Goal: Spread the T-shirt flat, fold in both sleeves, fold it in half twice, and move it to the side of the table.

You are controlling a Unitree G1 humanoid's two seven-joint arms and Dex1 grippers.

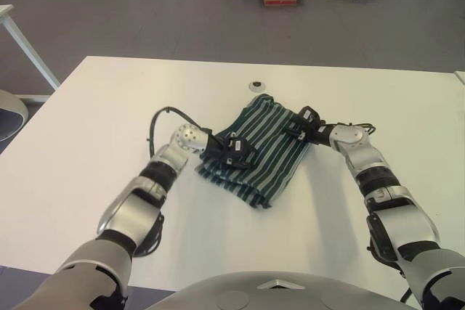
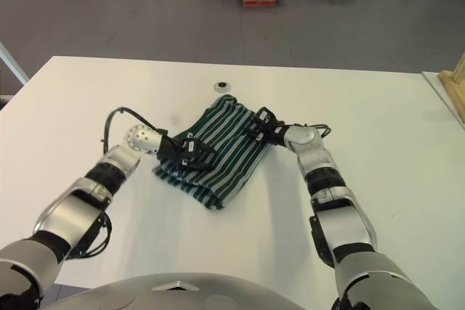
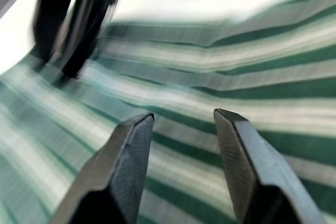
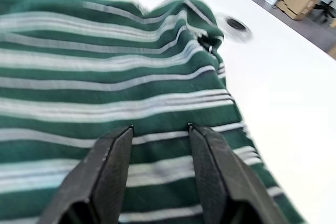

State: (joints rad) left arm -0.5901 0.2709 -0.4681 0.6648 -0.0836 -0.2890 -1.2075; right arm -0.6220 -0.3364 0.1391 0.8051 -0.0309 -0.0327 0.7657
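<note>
From the head view, the striped T-shirt (image 1: 265, 154) lies folded into a small bundle in the middle of the white surface (image 1: 109, 107), with a small round disc (image 1: 256, 86) just beyond it. There's the left end effector (image 1: 236, 152) over the shirt's near left edge, and the right end effector (image 1: 296, 125) at its far right edge. Left wrist view: fingers (image 3: 131, 150) parted, released, striped cloth underneath. Right wrist view: fingers (image 4: 113, 156) spread too, gripping nothing, just above the stripes.
</note>
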